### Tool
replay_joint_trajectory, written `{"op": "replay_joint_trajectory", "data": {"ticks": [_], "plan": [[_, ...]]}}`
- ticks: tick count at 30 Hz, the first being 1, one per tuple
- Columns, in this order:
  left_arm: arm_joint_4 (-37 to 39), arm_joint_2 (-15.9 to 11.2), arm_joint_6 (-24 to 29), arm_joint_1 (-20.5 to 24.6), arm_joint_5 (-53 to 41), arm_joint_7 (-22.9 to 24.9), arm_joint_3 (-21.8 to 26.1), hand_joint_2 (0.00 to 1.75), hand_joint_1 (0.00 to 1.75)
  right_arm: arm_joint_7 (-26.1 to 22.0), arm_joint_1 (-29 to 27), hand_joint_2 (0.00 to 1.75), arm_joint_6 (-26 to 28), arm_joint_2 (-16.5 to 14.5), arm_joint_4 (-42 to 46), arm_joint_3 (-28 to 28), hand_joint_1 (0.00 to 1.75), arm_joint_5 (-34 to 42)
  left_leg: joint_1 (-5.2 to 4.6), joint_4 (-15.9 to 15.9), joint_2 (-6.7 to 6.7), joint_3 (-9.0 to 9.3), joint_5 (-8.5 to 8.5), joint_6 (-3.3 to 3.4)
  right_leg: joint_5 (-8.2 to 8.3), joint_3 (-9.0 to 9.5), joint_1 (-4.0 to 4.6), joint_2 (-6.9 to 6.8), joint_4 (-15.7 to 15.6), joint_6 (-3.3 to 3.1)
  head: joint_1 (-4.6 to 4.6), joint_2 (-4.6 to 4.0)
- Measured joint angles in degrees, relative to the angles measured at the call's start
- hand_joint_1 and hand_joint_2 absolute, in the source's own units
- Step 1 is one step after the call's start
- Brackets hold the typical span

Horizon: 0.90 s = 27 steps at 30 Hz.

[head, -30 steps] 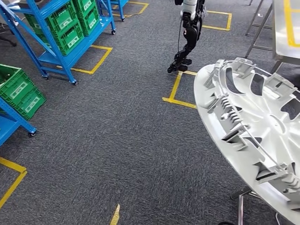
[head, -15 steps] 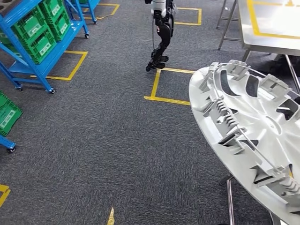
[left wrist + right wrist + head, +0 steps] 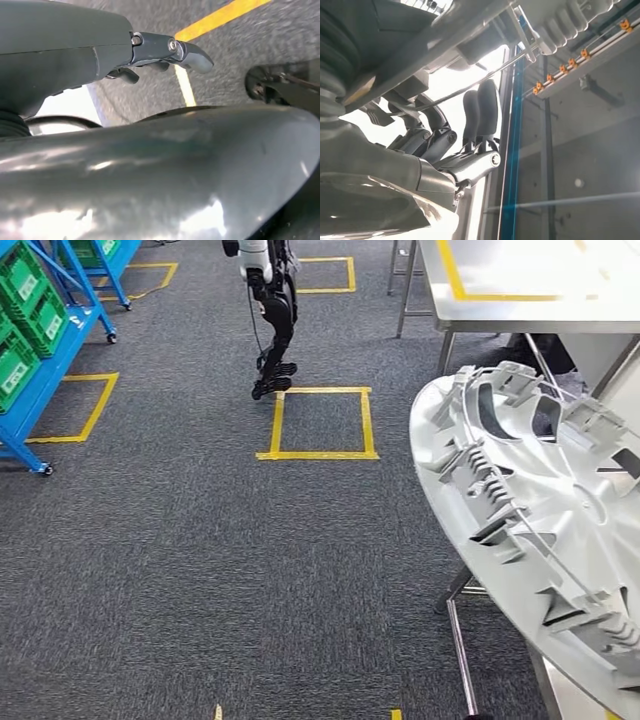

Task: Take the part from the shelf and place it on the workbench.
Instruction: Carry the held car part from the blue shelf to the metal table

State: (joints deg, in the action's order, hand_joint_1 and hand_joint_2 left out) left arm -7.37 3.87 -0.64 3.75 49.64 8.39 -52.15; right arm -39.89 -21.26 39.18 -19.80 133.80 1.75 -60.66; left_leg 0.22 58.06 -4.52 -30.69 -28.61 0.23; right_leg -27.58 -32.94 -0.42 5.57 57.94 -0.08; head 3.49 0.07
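The part (image 3: 543, 530) is a large silver wheel cover with ribs and cut-outs, tilted in the air at the right of the head view. In the left wrist view my left hand (image 3: 75, 55) stretches its fingers (image 3: 188, 52) over the carpet and yellow tape; the thumb is the large glossy dark shape below. In the right wrist view my right hand (image 3: 444, 150) curls its dark fingers (image 3: 482, 112) against the cover's ribbed inner side (image 3: 471, 30). The workbench (image 3: 528, 280), pale-topped with yellow tape, stands just beyond the cover at the far right.
Another robot (image 3: 272, 310) stands on the grey carpet beside a yellow taped square (image 3: 321, 423). A blue shelf (image 3: 38, 360) with green crates (image 3: 26, 300) is at the far left. Thin metal legs (image 3: 460, 650) stand under the cover.
The camera has turned to the right: shelf, other robot and floor markings slid left, and more of the workbench came into view. The cover keeps its place before me.
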Motion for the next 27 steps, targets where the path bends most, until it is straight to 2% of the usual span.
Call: {"op": "replay_joint_trajectory", "data": {"ticks": [1, 2, 3, 5, 7, 8, 9, 10, 11, 12, 13, 14, 15, 16, 18, 20, 22, 23, 24, 25, 26, 27], "plan": [[0.01, -0.04, -0.04, 0.05, 0.02, 0.02, -0.1, 0.0, 0.0, 0.01, -0.06, 1.75, 0.0, 0.0, 0.1, 0.01, 1.75, -0.05, -0.05, -0.47, -0.19, 0.12, -0.18, 0.04, 0.14, -0.29, -0.1, 0.58, 0.02, 0.38, 0.01, 0.0], [0.01, -0.03, -0.06, 0.13, 0.05, 0.04, -0.2, 0.0, 0.0, 0.01, -0.15, 1.75, 0.0, -0.01, 0.22, 0.01, 1.75, -0.16, -0.09, -0.78, 0.32, 0.18, -0.13, 0.16, 0.33, -0.61, -0.24, 1.18, -0.09, 0.79, 0.0, 0.0], [0.01, -0.03, -0.04, 0.23, 0.09, 0.08, -0.27, 0.0, 0.0, 0.0, -0.27, 1.75, 0.0, -0.02, 0.34, 0.02, 1.75, -0.28, -0.06, -1.08, 0.99, 0.24, 0.08, 0.39, 0.25, -0.95, -0.28, 1.05, 0.03, 1.1, -0.01, 0.0], [0.01, 0.0, 0.01, 0.34, 0.16, 0.18, -0.37, 0.0, 0.0, -0.02, -0.36, 1.75, 0.0, -0.04, 0.49, 0.01, 1.75, -0.49, 0.1, -1.84, 2.41, 0.42, 0.55, 0.97, -1.52, -2.53, -0.11, -1.18, 2.58, 1.52, -0.35, 0.0], [0.01, 0.01, 0.09, 0.34, 0.17, 0.31, -0.44, 0.0, 0.0, -0.03, -0.31, 1.75, 0.01, -0.04, 0.55, 0.01, 1.75, -0.52, 0.04, -2.07, 3.94, 0.45, 0.65, 1.32, -5.16, -5.73, -0.08, -4.08, 9.4, 1.85, -0.65, 0.0], [0.01, -0.02, 0.12, 0.29, 0.16, 0.37, -0.49, 0.0, 0.0, -0.04, -0.33, 1.75, 0.01, -0.04, 0.56, 0.02, 1.75, -0.5, -0.01, -2.05, 4.77, 0.43, 0.61, 1.37, -6.56, -7.33, -0.15, -4.69, 12.92, 2.07, -0.65, 0.0], [0.01, -0.04, 0.16, 0.28, 0.14, 0.4, -0.55, 0.0, 0.0, -0.04, -0.38, 1.75, 0.0, -0.04, 0.56, 0.04, 1.75, -0.47, -0.04, -2.03, 5.58, 0.44, 0.56, 1.38, -7.09, -8.25, -0.24, -5.03, 15.08, 2.27, -0.63, 0.0], [0.01, -0.05, 0.18, 0.29, 0.08, 0.4, -0.63, 0.0, 0.0, -0.03, -0.43, 1.75, 0.0, -0.04, 0.56, 0.07, 1.75, -0.42, -0.03, -2.02, 6.3, 0.45, 0.5, 1.33, -6.54, -8.11, -0.32, -5.27, 15.08, 2.42, -0.65, 0.0], [0.01, -0.03, 0.19, 0.32, -0.01, 0.37, -0.74, 0.0, 0.0, -0.03, -0.48, 1.75, 0.0, -0.04, 0.56, 0.1, 1.75, -0.36, -0.01, -1.98, 6.93, 0.5, 0.42, 1.22, -5.08, -6.8, -0.4, -5.59, 12.84, 2.52, -0.65, 0.0], [0.01, 0.04, 0.2, 0.39, -0.13, 0.33, -0.86, 0.0, 0.0, -0.02, -0.51, 1.75, 0.0, -0.04, 0.59, 0.14, 1.75, -0.31, 0.0, -1.9, 7.46, 0.59, 0.29, 1.05, -3.17, -4.54, -0.44, -6.34, 8.88, 2.55, -0.66, 0.0], [0.01, 0.1, 0.23, 0.44, -0.24, 0.26, -0.98, 0.0, 0.0, -0.02, -0.49, 1.75, 0.0, -0.04, 0.63, 0.16, 1.75, -0.27, -0.11, -1.76, 7.94, 0.67, 0.1, 0.79, -1.93, -2.2, -0.27, -7.52, 4.84, 2.45, -0.67, 0.0], [0.01, 0.15, 0.27, 0.48, -0.33, 0.21, -1.09, 0.0, 0.0, -0.03, -0.48, 1.75, 0.0, -0.04, 0.7, 0.17, 1.75, -0.25, -0.23, -1.6, 8.34, 0.73, -0.08, 0.49, -1.12, -0.37, -0.14, -8.35, 1.72, 2.17, -0.61, 0.0], [0.01, 0.18, 0.34, 0.52, -0.4, 0.17, -1.19, 0.0, 0.0, -0.03, -0.49, 1.75, 0.0, -0.05, 0.78, 0.18, 1.75, -0.2, -0.36, -1.44, 8.73, 0.79, -0.22, 0.23, -0.9, 0.68, 0.02, -8.94, -0.05, 1.85, -0.59, 0.0], [0.01, 0.2, 0.39, 0.56, -0.43, 0.14, -1.29, 0.0, 0.0, -0.02, -0.51, 1.75, 0.0, -0.05, 0.83, 0.2, 1.75, -0.14, -0.47, -1.35, 9.11, 0.84, -0.31, -0.02, -1.14, 0.9, 0.2, -8.94, -0.43, 1.47, -0.54, 0.0], [0.0, 0.31, 0.52, 0.69, -0.51, 0.06, -1.55, 0.0, 0.0, 0.01, -0.62, 1.75, 0.0, -0.07, 0.96, 0.3, 1.75, 0.05, -0.36, -1.2, 9.67, 1.04, -0.58, -0.54, -0.93, 0.85, 0.13, -7.85, -0.51, 0.73, -0.52, 0.0], [0.0, 0.46, 0.64, 0.8, -0.7, -0.12, -1.88, 0.0, 0.0, 0.02, -0.66, 1.75, 0.01, -0.09, 1.17, 0.48, 1.75, 0.36, -0.14, 1.08, 8.15, 0.33, -2.42, -1.14, -0.67, 0.96, -0.08, -6.89, -0.75, -0.02, -0.35, 0.0], [0.0, 0.58, 0.71, 0.82, -0.96, -0.27, -2.16, 0.0, 0.0, 0.01, -0.65, 1.75, 0.0, -0.1, 1.3, 0.68, 1.75, 0.65, 0.04, 7.9, 5.81, -2.6, -6.14, -1.47, -0.54, 0.97, -0.16, -5.91, -0.84, -0.5, -0.12, 0.0], [0.0, 0.61, 0.71, 0.8, -1.07, -0.31, -2.28, 0.0, 0.0, 0.01, -0.66, 1.75, 0.0, -0.11, 1.3, 0.78, 1.75, 0.7, 0.07, 11.91, 5.27, -4.45, -7.79, -1.53, -0.53, 0.95, -0.11, -5.32, -0.82, -0.6, -0.07, 0.0], [0.0, 0.62, 0.72, 0.76, -1.12, -0.35, -2.4, 0.0, 0.0, 0.02, -0.67, 1.75, 0.0, -0.11, 1.3, 0.88, 1.75, 0.73, 0.08, 14.81, 5.05, -5.82, -8.57, -1.53, -0.53, 0.97, -0.05, -4.63, -0.8, -0.64, -0.06, 0.0], [0.0, 0.63, 0.72, 0.74, -1.16, -0.41, -2.54, 0.0, 0.0, 0.02, -0.69, 1.75, 0.0, -0.11, 1.3, 0.98, 1.75, 0.73, 0.08, 15.68, 4.95, -6.33, -8.14, -1.45, -0.53, 1.01, 0.0, -3.91, -0.77, -0.65, -0.06, 0.0], [0.0, 0.64, 0.71, 0.73, -1.19, -0.51, -2.65, 0.0, 0.0, 0.02, -0.71, 1.75, 0.0, -0.11, 1.3, 1.09, 1.75, 0.73, 0.08, 14.21, 4.77, -5.79, -6.55, -1.27, -0.53, 1.09, 0.04, -3.15, -0.74, -0.65, -0.06, 0.0], [0.0, 0.63, 0.69, 0.74, -1.22, -0.66, -2.75, 0.0, 0.0, 0.02, -0.71, 1.75, -0.01, -0.11, 1.3, 1.19, 1.75, 0.71, 0.08, 10.8, 4.32, -4.39, -4.22, -1.0, -0.53, 1.18, 0.06, -2.43, -0.72, -0.64, -0.05, 0.0]]}}
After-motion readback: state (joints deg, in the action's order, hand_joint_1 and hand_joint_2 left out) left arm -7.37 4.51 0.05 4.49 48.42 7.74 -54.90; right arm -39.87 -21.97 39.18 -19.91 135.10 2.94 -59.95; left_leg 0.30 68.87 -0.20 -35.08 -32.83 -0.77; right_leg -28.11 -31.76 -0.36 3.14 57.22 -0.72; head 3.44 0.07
